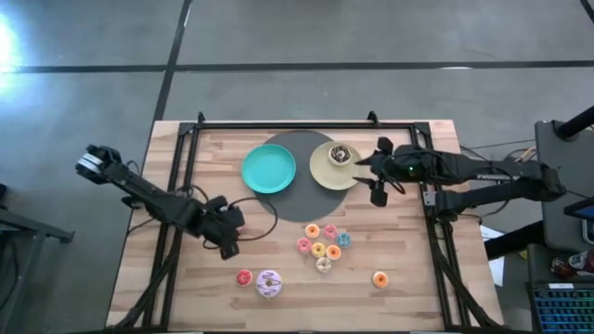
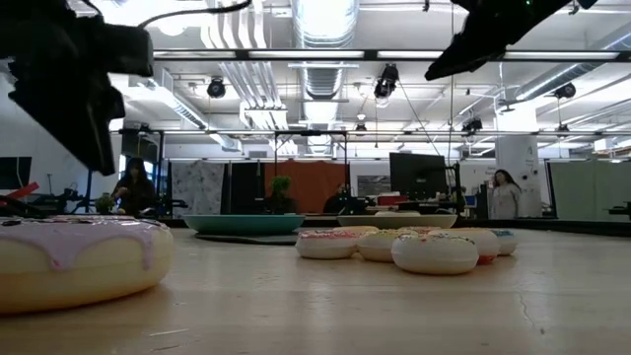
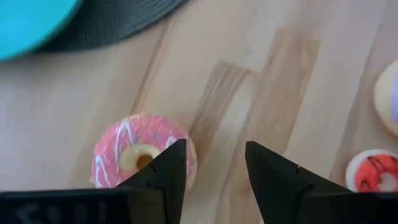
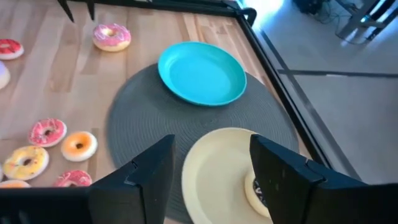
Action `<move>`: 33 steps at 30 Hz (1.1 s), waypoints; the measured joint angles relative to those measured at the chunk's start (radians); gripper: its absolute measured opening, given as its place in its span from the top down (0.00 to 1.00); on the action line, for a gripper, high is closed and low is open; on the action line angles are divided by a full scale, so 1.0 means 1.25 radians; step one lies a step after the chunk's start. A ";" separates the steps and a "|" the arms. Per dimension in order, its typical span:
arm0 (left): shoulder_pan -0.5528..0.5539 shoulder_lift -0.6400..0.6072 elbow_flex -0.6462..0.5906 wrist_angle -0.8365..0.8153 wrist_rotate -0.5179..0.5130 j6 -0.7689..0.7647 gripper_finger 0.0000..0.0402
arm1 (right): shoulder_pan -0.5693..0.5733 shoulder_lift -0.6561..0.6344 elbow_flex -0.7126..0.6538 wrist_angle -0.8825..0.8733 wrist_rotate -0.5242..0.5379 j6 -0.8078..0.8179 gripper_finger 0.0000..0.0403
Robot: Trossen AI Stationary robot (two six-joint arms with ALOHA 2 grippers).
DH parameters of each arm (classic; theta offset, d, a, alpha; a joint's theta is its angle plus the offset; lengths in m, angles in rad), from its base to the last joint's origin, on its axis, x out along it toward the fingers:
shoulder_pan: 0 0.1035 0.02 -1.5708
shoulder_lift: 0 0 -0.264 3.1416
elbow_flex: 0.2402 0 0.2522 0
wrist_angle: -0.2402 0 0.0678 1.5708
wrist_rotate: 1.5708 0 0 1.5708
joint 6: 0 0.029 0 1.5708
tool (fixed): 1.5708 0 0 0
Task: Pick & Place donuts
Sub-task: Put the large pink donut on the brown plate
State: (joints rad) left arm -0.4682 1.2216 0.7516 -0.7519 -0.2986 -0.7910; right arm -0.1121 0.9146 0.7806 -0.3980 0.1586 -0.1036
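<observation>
A pink frosted donut [image 3: 134,152] lies flat on the wooden table. My left gripper [image 3: 214,146] hovers open just over it, with bare wood between its fingers and the donut partly behind one finger [image 3: 165,177]. A chocolate donut [image 1: 341,154] rests on the beige plate [image 1: 323,172]. My right gripper [image 4: 211,140] stands open above that plate's near side, holding nothing. Several tiny donuts [image 1: 322,242] lie clustered in the middle of the table. A lilac-white donut [image 1: 269,282], a red one [image 1: 243,276] and an orange one [image 1: 380,278] lie near the front edge.
The teal plate [image 1: 269,169] sits beside the beige plate, both on a round dark grey mat [image 1: 299,202]. A black frame [image 1: 306,123] runs along the table's far edge and sides. People stand in the room beyond the table in the low view.
</observation>
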 joint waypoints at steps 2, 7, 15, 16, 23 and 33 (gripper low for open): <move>-0.002 0.012 -0.007 -0.003 0.011 -0.015 0.65 | 0.003 -0.004 -0.001 0.002 -0.002 0.000 0.50; -0.002 0.025 -0.017 -0.004 0.018 -0.023 0.65 | 0.012 -0.003 -0.001 0.019 -0.001 -0.005 0.50; -0.002 0.044 -0.050 -0.010 0.007 -0.032 0.65 | 0.022 -0.002 -0.001 0.019 -0.001 -0.004 0.50; -0.001 0.046 -0.055 -0.009 0.002 -0.037 0.65 | 0.023 -0.002 -0.001 0.019 -0.002 -0.004 0.50; 0.002 0.046 -0.075 -0.003 -0.041 -0.064 0.65 | 0.025 0.000 -0.001 0.029 -0.002 -0.007 0.50; 0.005 0.046 -0.085 0.027 -0.041 -0.069 0.65 | 0.033 0.002 -0.001 0.030 -0.002 -0.006 0.50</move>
State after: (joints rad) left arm -0.4618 1.2797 0.6451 -0.7184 -0.3496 -0.8775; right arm -0.0709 0.9176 0.7792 -0.3607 0.1565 -0.1116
